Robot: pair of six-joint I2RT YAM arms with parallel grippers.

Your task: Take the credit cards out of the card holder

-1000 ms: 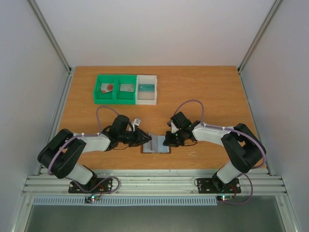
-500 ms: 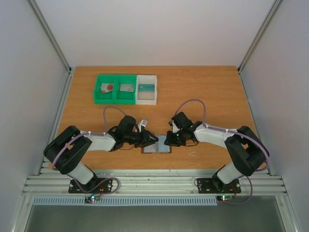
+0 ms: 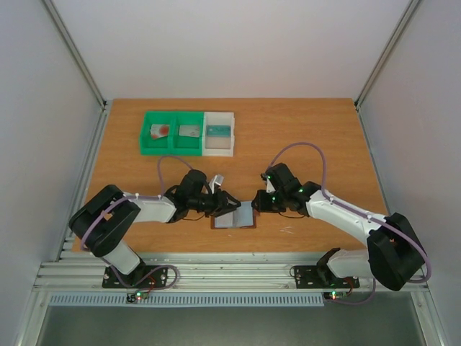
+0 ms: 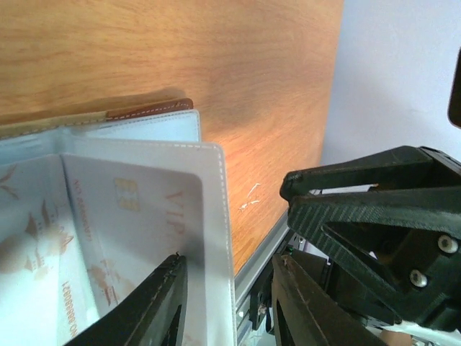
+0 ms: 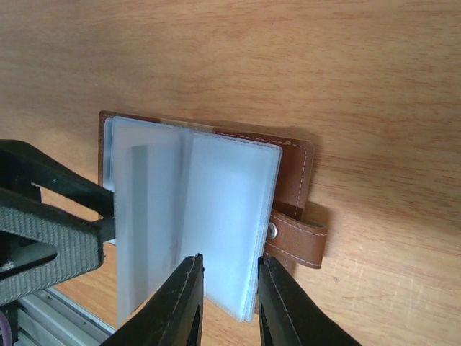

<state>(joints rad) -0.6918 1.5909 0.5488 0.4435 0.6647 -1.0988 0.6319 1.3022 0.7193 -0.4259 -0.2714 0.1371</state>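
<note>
1. The card holder (image 3: pixel 234 218) lies open and flat on the table (image 3: pixel 324 137), near the front edge, right between the two hands.
2. The left hand (image 4: pixel 229 263) is slack, not clamped on anything. Its fingers (image 4: pixel 164 303) stand apart, with the edge of a raised clear sleeve (image 4: pixel 212 187) poking up between them. The sleeve sits against one finger and well off the other.
3. Tucked inside that sleeve is a pale VIP card (image 4: pixel 137 216) with a gold chip (the print shows straight through the plastic).
4. The right hand (image 5: pixel 229 261) is released too. It points down over the flat sleeves (image 5: pixel 230 209), and their corner lies in the gap between the tips. I honestly can't tell if the tips touch the plastic.
5. From the right wrist you can see the brown strap (image 5: pixel 297 241) with its snap stud sticking out past the sleeves.
6. At the back of the table there's a green bin (image 3: pixel 170 150) with a red card (image 3: pixel 160 130) in one compartment and a grey card (image 3: pixel 189 130) in the other. A white bin (image 3: pixel 219 152) sits right against it, holding something greenish that's too small to make out.
</note>
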